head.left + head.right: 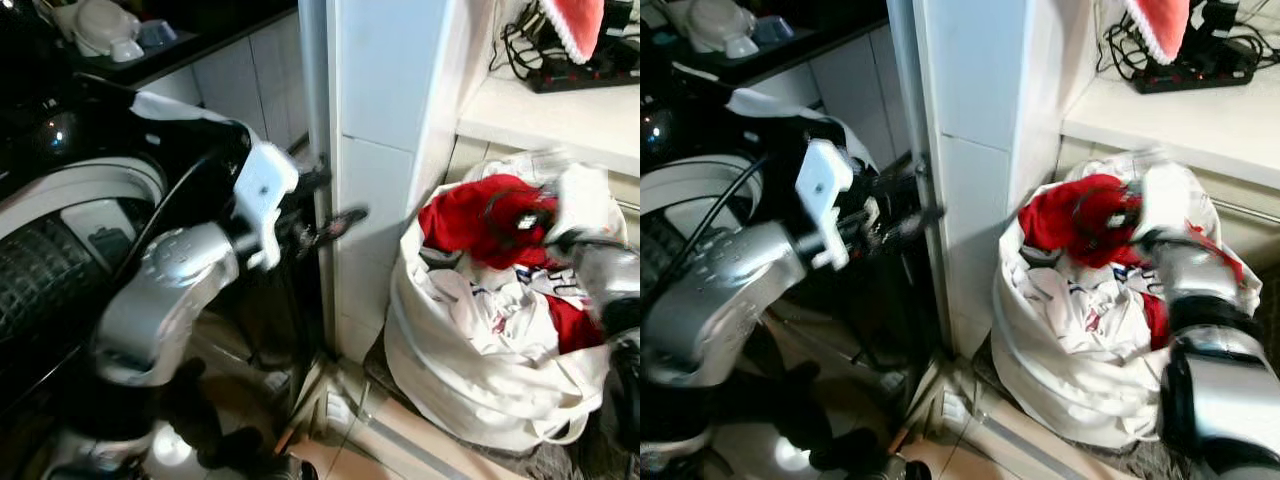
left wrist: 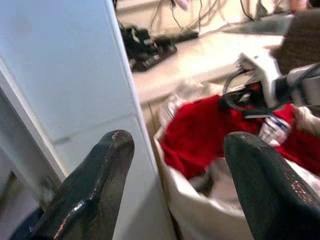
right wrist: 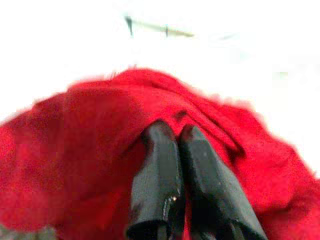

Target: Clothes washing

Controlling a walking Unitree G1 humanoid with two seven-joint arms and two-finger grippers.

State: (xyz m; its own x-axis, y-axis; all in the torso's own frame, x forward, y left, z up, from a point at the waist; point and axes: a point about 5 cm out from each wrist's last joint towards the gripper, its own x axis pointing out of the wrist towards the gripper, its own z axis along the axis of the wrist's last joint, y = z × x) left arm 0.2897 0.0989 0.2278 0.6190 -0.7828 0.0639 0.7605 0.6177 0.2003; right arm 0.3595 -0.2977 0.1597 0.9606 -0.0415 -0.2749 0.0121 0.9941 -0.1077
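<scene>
- Silver left arm fills the near foreground, its left tool (image 1: 335,222) held up just beside the white pillar (image 1: 385,150), fingers (image 2: 95,185) spread wide with nothing between them
- Right of the pillar a white laundry bag (image 1: 470,370) sits on the floor, stuffed with clothes
- Red garment (image 1: 470,220) lies at the top of the bag, on the side nearer the pillar, over white clothes (image 1: 490,300)
- Right tool (image 3: 187,150) is pressed into the red garment, its two fingers closed side by side against the cloth; whether a fold is pinched between them I cannot tell
- White table (image 1: 1200,120) stands behind the bag, right of the pillar, carrying a black power strip (image 1: 1195,72) with cables
- Left of the pillar, a dark washing machine drum (image 1: 40,270) shows behind the left arm
</scene>
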